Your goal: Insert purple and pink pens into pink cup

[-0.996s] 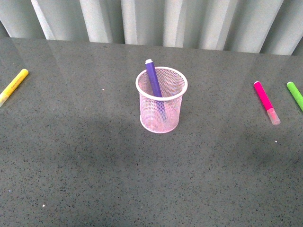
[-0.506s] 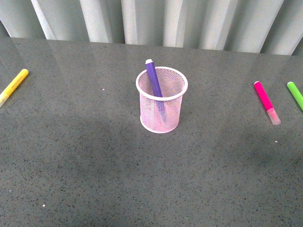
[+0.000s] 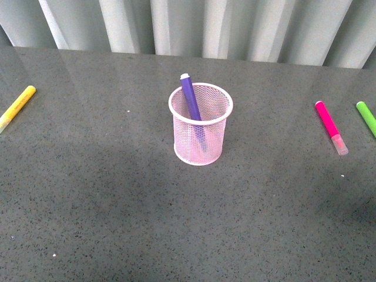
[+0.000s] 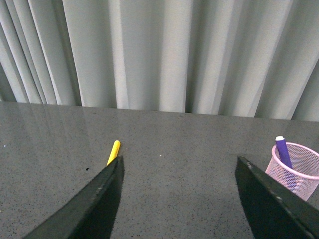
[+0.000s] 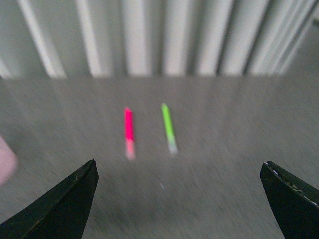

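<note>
Pens and markers number four: purple pen point(image 3: 189, 97) in pink cup point(image 3: 215, 141), pink pen point(image 3: 326, 120), yellow and green markers outside; both jaws spread empty.

table point(image 3: 106, 205): dark grey, speckled, spread before me | middle: pink cup point(image 3: 200, 126) stands upright | left edge: yellow marker point(image 3: 17, 106) lies flat | near right edge: pink pen point(image 3: 330, 126) lies flat, whitish cap toward my side | right edge: green marker point(image 3: 366, 117) just beside it, not touching
</note>
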`<move>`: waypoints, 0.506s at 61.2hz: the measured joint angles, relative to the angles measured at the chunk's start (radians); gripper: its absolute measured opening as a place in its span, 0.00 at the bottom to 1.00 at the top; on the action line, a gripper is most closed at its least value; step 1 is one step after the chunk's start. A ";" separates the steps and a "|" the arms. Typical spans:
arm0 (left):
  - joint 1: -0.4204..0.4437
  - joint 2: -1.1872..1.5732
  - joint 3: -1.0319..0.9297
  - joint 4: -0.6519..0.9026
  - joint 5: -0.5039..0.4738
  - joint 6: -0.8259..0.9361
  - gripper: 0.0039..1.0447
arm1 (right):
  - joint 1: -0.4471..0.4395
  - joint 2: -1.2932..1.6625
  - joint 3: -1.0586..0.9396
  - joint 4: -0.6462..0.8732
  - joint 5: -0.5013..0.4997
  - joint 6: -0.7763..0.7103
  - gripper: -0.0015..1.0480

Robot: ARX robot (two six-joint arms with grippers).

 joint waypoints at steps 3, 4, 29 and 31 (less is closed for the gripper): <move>0.000 0.000 0.000 0.000 0.000 0.000 0.78 | -0.052 0.100 0.018 0.080 -0.067 -0.023 0.93; 0.000 0.000 0.000 0.000 0.000 0.000 0.81 | -0.066 0.127 0.026 0.100 -0.086 -0.029 0.93; 0.000 0.000 0.000 0.000 0.000 0.003 0.94 | -0.199 0.964 0.412 0.319 -0.367 0.016 0.93; 0.000 0.000 0.000 0.000 0.000 0.003 0.94 | -0.199 1.017 0.450 0.311 -0.380 0.034 0.93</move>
